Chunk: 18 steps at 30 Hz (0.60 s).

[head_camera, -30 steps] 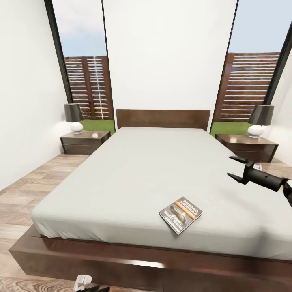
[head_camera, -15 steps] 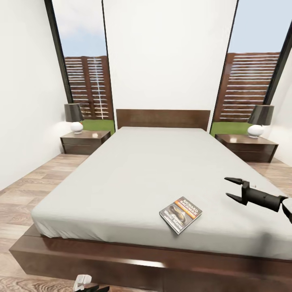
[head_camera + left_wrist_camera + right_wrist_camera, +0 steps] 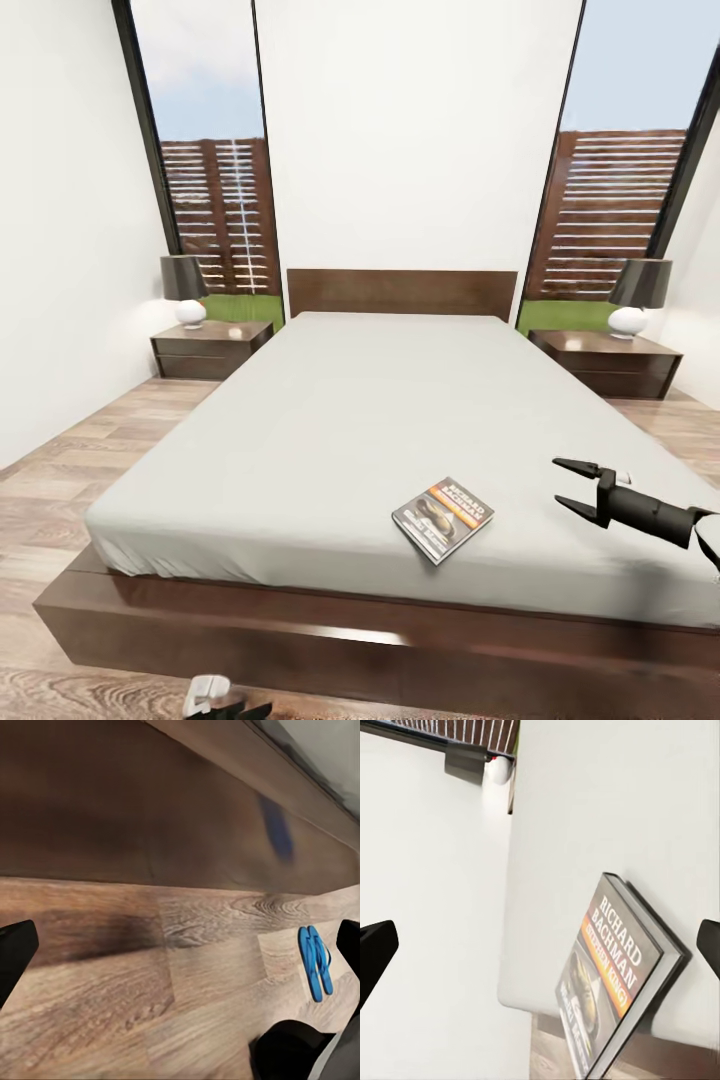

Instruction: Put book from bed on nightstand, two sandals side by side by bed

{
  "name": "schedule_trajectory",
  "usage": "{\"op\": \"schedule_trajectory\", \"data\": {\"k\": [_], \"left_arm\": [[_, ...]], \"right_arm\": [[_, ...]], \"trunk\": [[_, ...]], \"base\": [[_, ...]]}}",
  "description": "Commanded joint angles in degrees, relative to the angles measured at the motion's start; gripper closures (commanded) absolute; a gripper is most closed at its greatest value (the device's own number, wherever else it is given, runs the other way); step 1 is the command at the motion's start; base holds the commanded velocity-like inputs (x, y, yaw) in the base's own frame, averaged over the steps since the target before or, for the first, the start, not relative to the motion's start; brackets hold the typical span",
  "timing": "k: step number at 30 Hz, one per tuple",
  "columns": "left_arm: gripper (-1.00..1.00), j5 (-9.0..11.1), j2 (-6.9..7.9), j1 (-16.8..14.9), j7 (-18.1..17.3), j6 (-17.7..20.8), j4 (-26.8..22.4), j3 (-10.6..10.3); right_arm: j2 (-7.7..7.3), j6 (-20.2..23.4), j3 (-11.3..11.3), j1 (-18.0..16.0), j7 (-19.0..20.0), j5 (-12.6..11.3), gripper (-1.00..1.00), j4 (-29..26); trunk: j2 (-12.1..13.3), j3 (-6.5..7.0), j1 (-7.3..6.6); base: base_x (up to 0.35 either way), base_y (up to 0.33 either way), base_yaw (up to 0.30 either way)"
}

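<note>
The book (image 3: pixel 443 518), dark with an orange title band, lies flat on the grey bed (image 3: pixel 380 420) near its foot edge. My right gripper (image 3: pixel 562 482) hovers open just above the mattress, a short way right of the book, fingers pointing at it. In the right wrist view the book (image 3: pixel 615 982) sits between the spread fingers of the right gripper (image 3: pixel 540 949). My left gripper (image 3: pixel 180 945) is open, low over the wood floor by the bed frame (image 3: pixel 150 810). The blue sandals (image 3: pixel 315 961) lie on the floor there, seemingly close side by side.
A dark nightstand (image 3: pixel 210 345) with a lamp (image 3: pixel 186 290) stands left of the headboard; another nightstand (image 3: pixel 605 362) with a lamp (image 3: pixel 636 296) stands on the right. The bed's wooden platform (image 3: pixel 300 630) juts out at the foot. White walls and tall windows close the room.
My right gripper has dropped lower and moved left, closer to the book, staying open. The head view has shifted slightly. The book has not moved.
</note>
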Motion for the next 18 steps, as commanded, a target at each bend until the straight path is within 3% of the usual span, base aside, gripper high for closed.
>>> {"op": "schedule_trajectory", "data": {"k": [1, 14, 18], "left_arm": [[-1.0, -0.4, 0.0, 0.0, -0.1, -0.4, 0.1, 0.4], [-1.0, -0.4, -0.03, 0.0, 0.0, -0.4, -0.1, 0.4], [-1.0, -0.4, -0.03, 0.0, 0.0, -0.4, -0.1, 0.4]], "right_arm": [[0.01, 0.1, -0.1, 0.2, 0.4, 0.3, -1.0, 0.1], [0.08, -1.9, 0.2, 2.3, 1.1, 0.8, -1.0, 0.3], [0.09, -2.2, 0.3, 3.2, 1.1, 1.9, -1.0, 0.9]], "trunk": [[0.0, -0.06, -0.02], [0.0, -0.06, -0.02], [0.0, -0.06, -0.02]], "base": [[-0.085, 0.0, 0.0], [-0.086, 0.0, 0.0], [-0.086, 0.0, 0.0]]}}
